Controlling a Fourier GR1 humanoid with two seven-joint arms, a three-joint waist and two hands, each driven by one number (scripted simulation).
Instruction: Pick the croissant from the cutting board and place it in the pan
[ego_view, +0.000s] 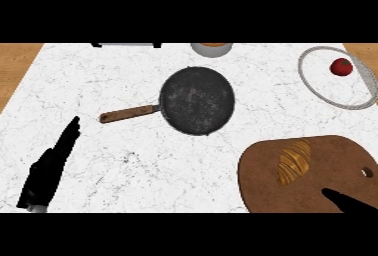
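The croissant (294, 162) lies on the cutting board (332, 152), at the lower right of the white counter (111, 75). Its long axis runs nearly away from the robot, and the far end leans a little to the right. Nothing touches it.

The pan (197, 100) stands in the middle of the counter, up and to the left of the board, apart from it. Its wooden handle (129, 114) points to the lower left. Between the board and the pan there is only bare counter. A plate (303, 75) with a red fruit (341, 66) is at the far right, and a small bowl (212, 49) is at the far edge behind the pan.

The left hand (48, 170) rests at the lower left, released, with straight fingers, holding nothing. Of the right hand (348, 202) only a dark part shows over the near corner of the board, near the croissant but apart from it; I cannot tell whether it is released or clenched.
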